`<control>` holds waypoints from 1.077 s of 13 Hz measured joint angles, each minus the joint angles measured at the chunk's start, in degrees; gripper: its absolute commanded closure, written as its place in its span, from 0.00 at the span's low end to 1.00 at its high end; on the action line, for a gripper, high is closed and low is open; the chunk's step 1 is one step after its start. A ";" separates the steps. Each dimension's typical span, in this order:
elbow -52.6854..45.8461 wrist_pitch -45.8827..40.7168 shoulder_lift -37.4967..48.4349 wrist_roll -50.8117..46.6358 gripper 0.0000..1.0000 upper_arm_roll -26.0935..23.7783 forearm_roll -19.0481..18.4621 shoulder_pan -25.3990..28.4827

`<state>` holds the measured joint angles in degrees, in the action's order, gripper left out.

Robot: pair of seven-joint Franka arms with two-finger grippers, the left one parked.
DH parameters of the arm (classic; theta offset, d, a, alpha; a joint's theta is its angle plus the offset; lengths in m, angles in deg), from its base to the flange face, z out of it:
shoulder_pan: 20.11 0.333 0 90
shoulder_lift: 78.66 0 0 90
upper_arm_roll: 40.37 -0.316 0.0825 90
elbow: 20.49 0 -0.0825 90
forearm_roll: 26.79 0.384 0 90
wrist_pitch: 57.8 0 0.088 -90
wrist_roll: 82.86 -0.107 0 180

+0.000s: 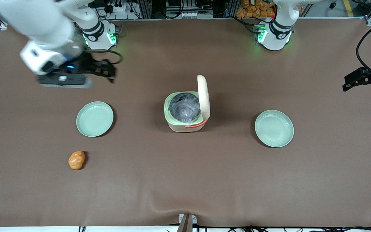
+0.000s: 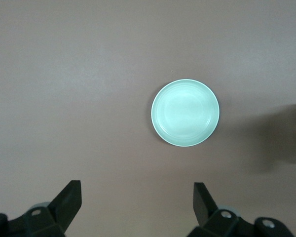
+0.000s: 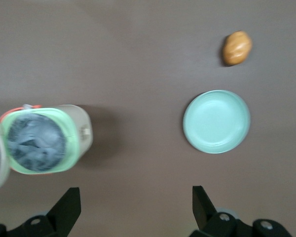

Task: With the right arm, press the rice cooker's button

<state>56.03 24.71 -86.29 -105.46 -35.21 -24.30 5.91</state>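
The rice cooker stands at the middle of the table with its cream lid swung upright, so the grey inner pot and pale green rim show. The coral-orange handle lies at its near edge. The cooker also shows in the right wrist view. I cannot make out the button apart from the green rim. The right arm's gripper hangs above the table toward the working arm's end, well away from the cooker and farther from the front camera. It is open and empty.
A pale green plate lies nearer the front camera than the gripper. An orange-brown lump lies nearer still. A second green plate lies toward the parked arm's end.
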 measured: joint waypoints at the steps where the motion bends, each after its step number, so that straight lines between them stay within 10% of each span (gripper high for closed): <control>1: 0.02 -1.22 0.85 3.27 0.00 0.03 -0.46 -2.29; 8: 0.54 -3.07 2.60 23.08 0.00 0.17 -0.81 -19.63; 14: 5.80 -0.27 5.49 27.13 0.00 0.05 -0.81 -23.27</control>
<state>61.83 24.45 -80.79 -78.33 -35.16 -25.11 -17.35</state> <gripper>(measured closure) 0.000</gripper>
